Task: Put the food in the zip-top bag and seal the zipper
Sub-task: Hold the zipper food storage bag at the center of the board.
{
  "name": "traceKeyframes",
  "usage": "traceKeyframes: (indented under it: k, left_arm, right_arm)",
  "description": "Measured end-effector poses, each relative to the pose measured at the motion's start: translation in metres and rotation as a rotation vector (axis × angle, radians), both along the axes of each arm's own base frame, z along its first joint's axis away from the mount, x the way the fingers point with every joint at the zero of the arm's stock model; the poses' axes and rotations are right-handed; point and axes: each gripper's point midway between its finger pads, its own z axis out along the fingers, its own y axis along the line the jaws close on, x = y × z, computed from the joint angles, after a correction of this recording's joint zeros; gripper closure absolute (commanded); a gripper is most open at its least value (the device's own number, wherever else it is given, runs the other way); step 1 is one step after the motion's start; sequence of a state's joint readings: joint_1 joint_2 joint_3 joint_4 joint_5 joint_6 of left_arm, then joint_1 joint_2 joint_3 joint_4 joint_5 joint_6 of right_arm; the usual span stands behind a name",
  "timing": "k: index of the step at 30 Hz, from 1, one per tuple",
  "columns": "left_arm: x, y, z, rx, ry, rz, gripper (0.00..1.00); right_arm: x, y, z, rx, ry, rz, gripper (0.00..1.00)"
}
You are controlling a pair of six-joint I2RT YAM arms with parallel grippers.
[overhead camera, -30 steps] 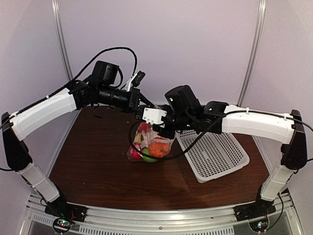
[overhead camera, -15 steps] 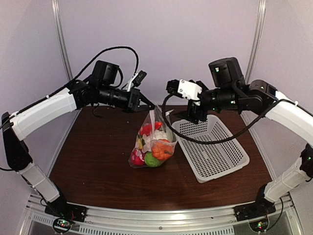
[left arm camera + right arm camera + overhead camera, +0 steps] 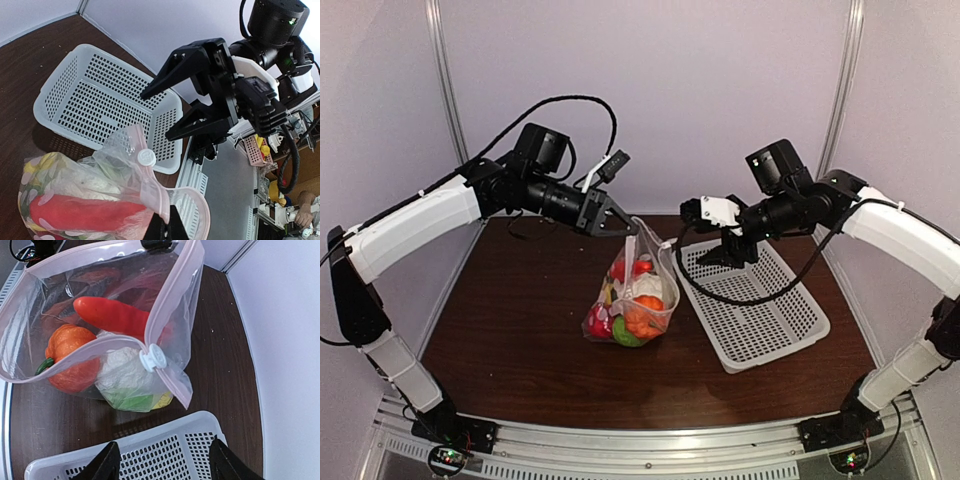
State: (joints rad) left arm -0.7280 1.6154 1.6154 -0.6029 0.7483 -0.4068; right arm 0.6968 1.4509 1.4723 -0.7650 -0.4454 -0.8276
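- Zip-top bag [image 3: 632, 300] of clear crinkly plastic with white polka dots stands on the dark brown wooden counter [image 3: 510, 330], just beside the white perforated plastic basket [image 3: 760, 310], with its mouth gaping.
- Toy food sits inside: a long red pepper [image 3: 110, 315], an orange pumpkin [image 3: 67, 357] and a white cauliflower [image 3: 122, 372].
- Left gripper [image 3: 164, 225]: jaws pressed together, pinching the bag's rim and holding it up.
- Right gripper [image 3: 156, 116]: jaws spread and holding nothing, above the basket and apart from the small white slider tab [image 3: 153, 358].
- Sealing looks like the step left, and the slider is small, so the jaws could close beside it or on loose film.
- With only one point of the rim pinned, a pull along the pink-tinted zipper strip [image 3: 172, 295] may drag the bag over.
- The thin rim might slip from the left pinch, and the mouth would then sag.
- The pepper lies high near the mouth and could block the slider's run.
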Motion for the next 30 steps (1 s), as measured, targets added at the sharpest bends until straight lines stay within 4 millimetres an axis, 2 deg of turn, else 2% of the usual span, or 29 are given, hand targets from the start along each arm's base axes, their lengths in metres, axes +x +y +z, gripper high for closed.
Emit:
traceKeyframes:
  k: [6, 13, 16, 22, 25, 30]
  left_arm:
    - [-0.004, 0.000, 0.001, -0.005, -0.003, -0.023, 1.00]
    - [-0.005, 0.000, 0.001, -0.006, -0.008, -0.032, 1.00]
    - [-0.006, 0.000, 0.000, -0.003, -0.008, -0.037, 1.00]
    - [-0.006, 0.000, 0.001, 0.008, -0.004, -0.044, 1.00]
    - [-0.007, 0.001, 0.000, 0.011, -0.008, -0.048, 1.00]
    - [-0.004, 0.004, 0.002, 0.031, -0.033, -0.040, 1.00]
  right_arm:
    - [0.004, 0.015, 0.006, 0.056, -0.023, 0.046, 0.48]
    - [0.012, 0.033, -0.011, 0.063, 0.013, 0.087, 0.61]
    - [0.013, 0.037, -0.010, 0.076, 0.007, 0.096, 0.65]
    - [0.011, 0.045, -0.003, 0.106, -0.011, 0.118, 0.82]
    - [0.009, 0.047, -0.002, 0.113, -0.013, 0.128, 1.00]
    - [0.007, 0.048, 0.000, 0.112, -0.006, 0.135, 1.00]
